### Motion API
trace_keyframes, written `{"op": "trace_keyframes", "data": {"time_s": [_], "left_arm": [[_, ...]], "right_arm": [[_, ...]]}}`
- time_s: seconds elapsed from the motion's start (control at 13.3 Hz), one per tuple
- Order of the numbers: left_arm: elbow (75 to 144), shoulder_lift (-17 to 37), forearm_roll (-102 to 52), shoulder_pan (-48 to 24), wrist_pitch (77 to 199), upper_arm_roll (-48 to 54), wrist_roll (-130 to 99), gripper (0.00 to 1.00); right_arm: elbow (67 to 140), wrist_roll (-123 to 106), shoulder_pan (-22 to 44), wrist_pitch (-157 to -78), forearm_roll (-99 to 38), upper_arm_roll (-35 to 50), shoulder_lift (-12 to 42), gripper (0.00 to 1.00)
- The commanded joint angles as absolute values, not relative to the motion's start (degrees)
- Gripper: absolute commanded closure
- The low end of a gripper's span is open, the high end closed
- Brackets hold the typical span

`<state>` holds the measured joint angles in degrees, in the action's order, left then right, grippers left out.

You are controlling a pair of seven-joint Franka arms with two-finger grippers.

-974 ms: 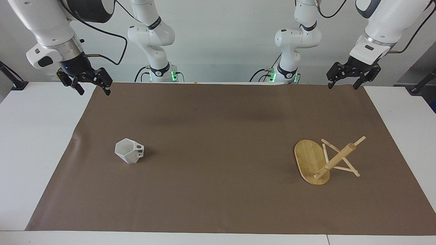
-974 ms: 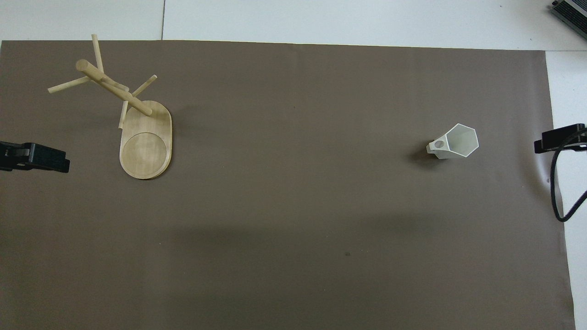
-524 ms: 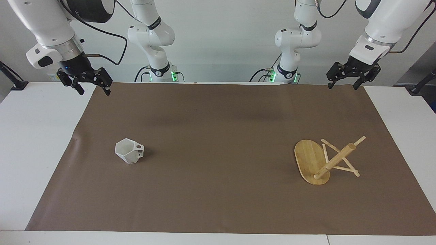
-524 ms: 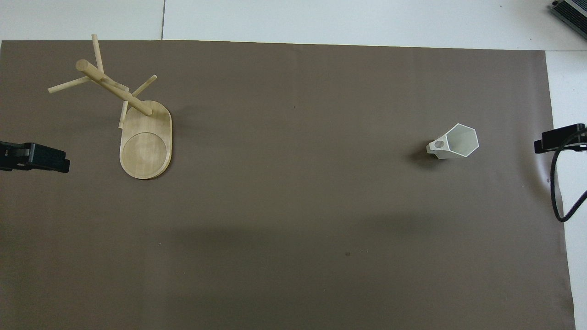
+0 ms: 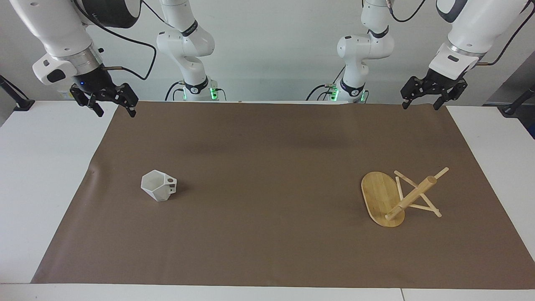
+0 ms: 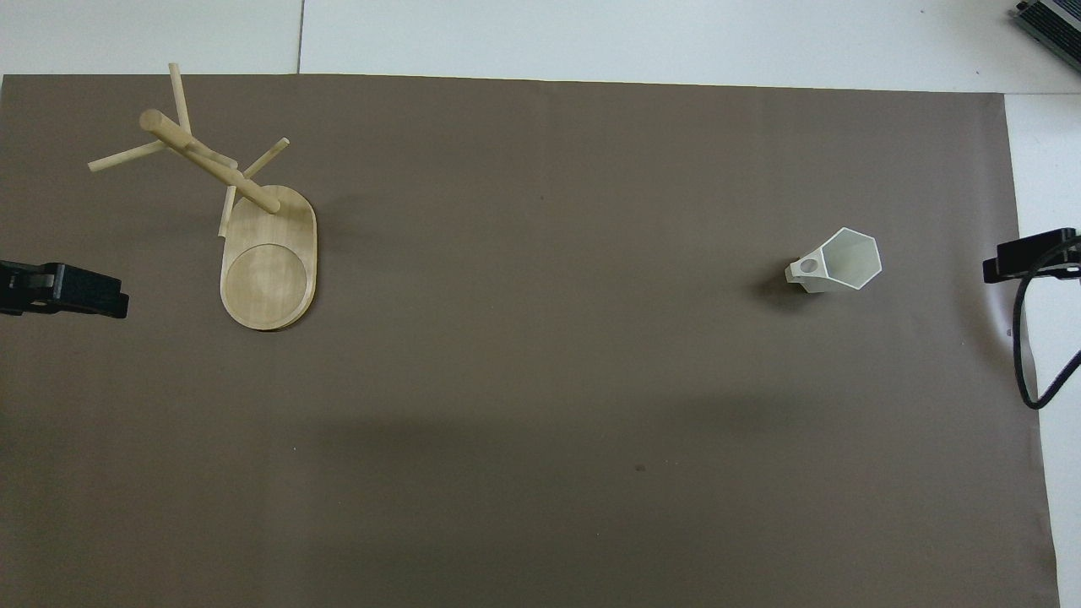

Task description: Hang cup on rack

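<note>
A brown paper sheet (image 5: 267, 196) is spread over the white table (image 5: 37, 175), and on it the two task objects are set well apart. The white faceted cup (image 5: 158, 185) is seen at the centre left of the facing view and at the centre right of the overhead view (image 6: 836, 262), toward the right arm's end of the table; it stands upright with its hexagonal rim open to the top, and its blocky handle, pierced by a round hole, is turned toward the middle of the sheet. The bamboo mug rack (image 5: 397, 196) is found at the lower right of the facing view and the upper left of the overhead view (image 6: 253, 228), toward the left arm's end; it stands on its oval base, with the thick post rising from the end of the base farther from the robots and thin pegs crossing it. Nothing is hung on the pegs. The right gripper (image 5: 110, 104) is held in the air at the upper left of the facing view, over the edge of the sheet, with its fingers spread wide and nothing between them. The left gripper (image 5: 420, 99) is held likewise at the upper right, over the corner of the sheet, spread wide and empty. Both arms are waiting, well away from the cup and the rack.
</note>
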<state>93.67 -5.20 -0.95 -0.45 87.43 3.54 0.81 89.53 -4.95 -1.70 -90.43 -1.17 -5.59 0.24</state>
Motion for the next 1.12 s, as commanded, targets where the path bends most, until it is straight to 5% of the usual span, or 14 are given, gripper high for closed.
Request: {"op": "trace_keyframes", "data": {"time_s": [0.0,1.05], "left_arm": [[94.75,-6.15,-0.26,-0.35,87.19,3.52,0.97,0.0],[94.75,-6.15,-0.26,-0.35,87.19,3.52,0.97,0.0]], "right_arm": [[90.79,-5.54,-1.85,-90.7,-0.7,-5.36,-0.97,0.0],[99.56,-5.45,-1.76,-101.94,-1.14,-5.36,-2.9,0.0]]}}
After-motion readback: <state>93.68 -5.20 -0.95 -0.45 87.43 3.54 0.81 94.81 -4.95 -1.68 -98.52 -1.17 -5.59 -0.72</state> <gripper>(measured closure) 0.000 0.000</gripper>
